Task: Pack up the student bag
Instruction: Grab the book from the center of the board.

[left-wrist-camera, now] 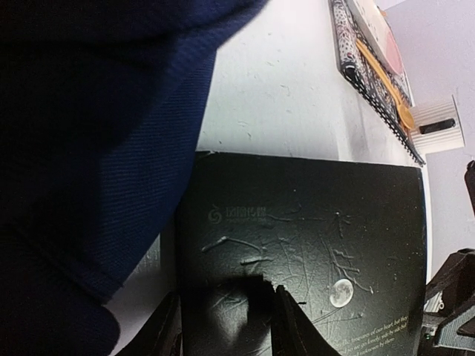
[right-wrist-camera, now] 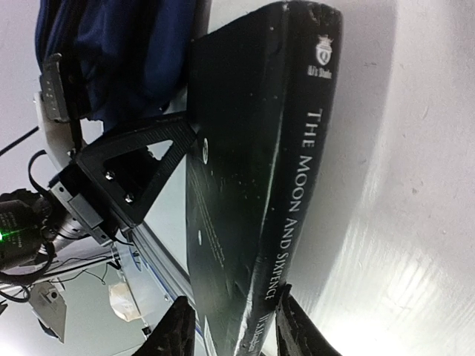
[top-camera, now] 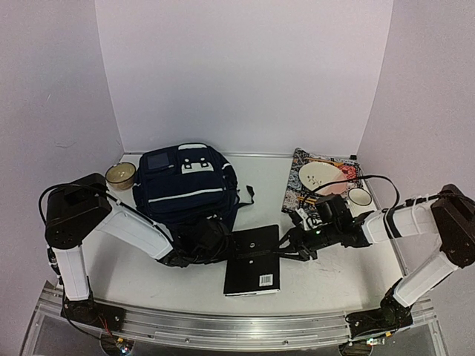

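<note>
Slippage of book (top-camera: 252, 261) possible on lifting: right claw (right-wrist-camera: 234, 300) brackets its spine, left claw (left-wrist-camera: 228, 300) sits over its cover, neither grip confirmable; student bag (top-camera: 185, 185) lies on desk (top-camera: 148, 285) just beside book.

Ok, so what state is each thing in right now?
student bag: set down, opening not visible.
black book: closed, lying between both grippers.
left gripper: at the book's left edge, grip unclear.
right gripper: jaws straddle the book's spine, clamp unclear.
spiral notebook: closed, flat.
white cup: upright.
</note>
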`<state>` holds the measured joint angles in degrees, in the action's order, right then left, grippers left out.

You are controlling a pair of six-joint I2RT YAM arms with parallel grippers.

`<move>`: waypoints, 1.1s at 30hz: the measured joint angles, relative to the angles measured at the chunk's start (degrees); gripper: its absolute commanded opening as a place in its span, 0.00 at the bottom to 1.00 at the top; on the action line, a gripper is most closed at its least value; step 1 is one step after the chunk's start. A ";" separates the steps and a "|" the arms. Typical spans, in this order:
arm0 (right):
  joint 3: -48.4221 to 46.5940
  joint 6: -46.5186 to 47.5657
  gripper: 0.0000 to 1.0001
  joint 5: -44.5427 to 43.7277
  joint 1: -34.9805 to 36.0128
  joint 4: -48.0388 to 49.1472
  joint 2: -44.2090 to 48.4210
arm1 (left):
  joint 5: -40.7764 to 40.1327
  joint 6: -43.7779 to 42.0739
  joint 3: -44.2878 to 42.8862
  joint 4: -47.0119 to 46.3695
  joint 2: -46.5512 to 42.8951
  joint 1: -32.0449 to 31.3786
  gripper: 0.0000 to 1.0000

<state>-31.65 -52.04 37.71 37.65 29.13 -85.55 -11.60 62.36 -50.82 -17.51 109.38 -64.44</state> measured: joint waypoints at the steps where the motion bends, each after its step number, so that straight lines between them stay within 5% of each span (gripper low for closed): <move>1: 0.40 -0.48 0.35 -0.11 0.00 1.06 -0.03 | -0.04 0.31 0.38 -0.63 -0.05 0.04 0.38; 23: -0.10 -7.83 0.32 -0.13 1.53 16.80 -7.70 | 0.85 6.02 4.48 -8.90 -0.40 0.03 0.37; 33: -0.09 -7.37 0.08 -1.49 1.55 15.73 -7.03 | 1.36 6.79 4.48 -10.26 0.01 0.10 0.45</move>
<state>-31.74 -59.41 36.22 39.19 44.86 -92.58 -10.24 69.15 -46.35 -27.77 109.38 -64.34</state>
